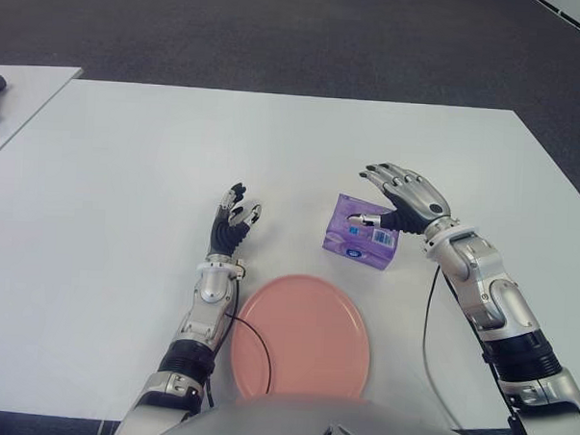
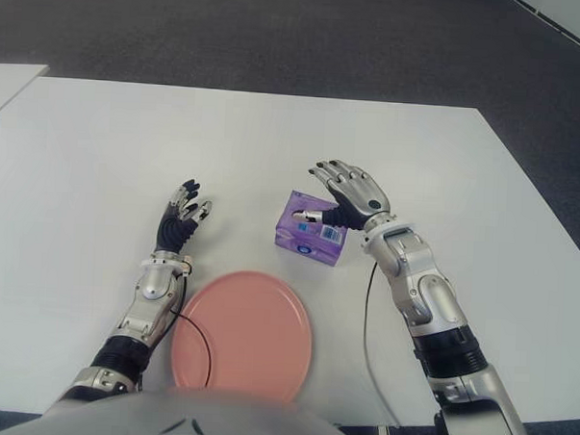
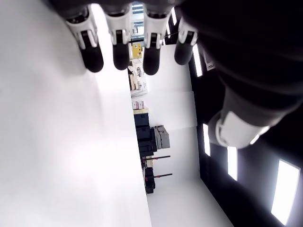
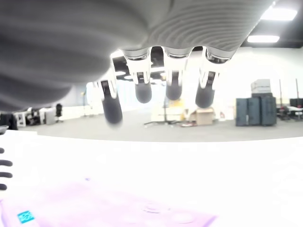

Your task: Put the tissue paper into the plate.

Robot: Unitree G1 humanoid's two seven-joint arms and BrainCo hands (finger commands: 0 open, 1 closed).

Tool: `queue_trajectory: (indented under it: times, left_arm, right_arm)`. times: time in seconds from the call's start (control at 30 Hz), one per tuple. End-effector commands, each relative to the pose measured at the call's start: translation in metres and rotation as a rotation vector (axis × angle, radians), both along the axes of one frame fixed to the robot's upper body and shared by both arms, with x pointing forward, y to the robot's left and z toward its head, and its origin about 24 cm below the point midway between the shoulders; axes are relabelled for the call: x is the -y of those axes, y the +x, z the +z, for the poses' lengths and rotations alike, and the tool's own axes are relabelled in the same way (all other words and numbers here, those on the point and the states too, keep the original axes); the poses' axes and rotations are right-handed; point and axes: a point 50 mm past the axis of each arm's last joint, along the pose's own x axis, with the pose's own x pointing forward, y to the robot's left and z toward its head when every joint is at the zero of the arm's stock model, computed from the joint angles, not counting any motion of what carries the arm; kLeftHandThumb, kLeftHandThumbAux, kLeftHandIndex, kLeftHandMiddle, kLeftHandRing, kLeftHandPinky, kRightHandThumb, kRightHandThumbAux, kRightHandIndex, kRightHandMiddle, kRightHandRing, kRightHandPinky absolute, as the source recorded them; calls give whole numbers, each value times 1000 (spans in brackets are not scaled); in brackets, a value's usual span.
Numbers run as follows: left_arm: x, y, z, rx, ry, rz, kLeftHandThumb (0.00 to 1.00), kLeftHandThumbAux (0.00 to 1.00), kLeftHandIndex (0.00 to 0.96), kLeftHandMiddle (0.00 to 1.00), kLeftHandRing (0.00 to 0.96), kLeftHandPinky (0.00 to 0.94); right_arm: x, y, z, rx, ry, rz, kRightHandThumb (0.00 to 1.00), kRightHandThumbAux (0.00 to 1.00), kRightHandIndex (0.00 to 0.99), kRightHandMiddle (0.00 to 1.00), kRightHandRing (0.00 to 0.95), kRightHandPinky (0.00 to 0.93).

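White table (image 1: 128, 172), tissue pack (image 1: 360, 232) frame centre, plate (image 1: 302, 336) lower centre. Right hand (image 1: 406, 199) spread, empty, thumb above pack; should wrap both sides. Left hand (image 1: 232, 223) left of pack, relaxed, empty.

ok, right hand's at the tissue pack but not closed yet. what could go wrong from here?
1. The right hand is open over the right edge of the tissue pack, with only the thumb near it. An off-centre close could tip or push the pack instead of gripping it.
2. The pink plate lies close by, toward the robot. A nudged pack might slide against its rim rather than land inside.
3. The left hand shows open left of the pack and could obstruct a wide swing.
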Motion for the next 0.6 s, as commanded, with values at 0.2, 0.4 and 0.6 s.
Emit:
queue_trajectory:
  times: [0.2, 0.4, 0.6]
  left_arm:
    - [-4, -4, -9, -53, 13, 15, 261, 616, 126, 149, 123, 131]
    - [-4, -4, -9, -57, 12, 15, 261, 617, 127, 158, 134, 142]
    - [-4, -3, -10, -64, 9, 11, 257, 617, 126, 152, 130, 136]
  right_arm:
    - [11, -6, -5, -37, -76, -42, 395, 98, 0, 0, 0, 0]
    - [15, -8, -5, -33, -118, -81, 387, 107, 0, 0, 0, 0]
    - [17, -10, -7, -41, -143, -107, 374, 107, 0, 0, 0, 0]
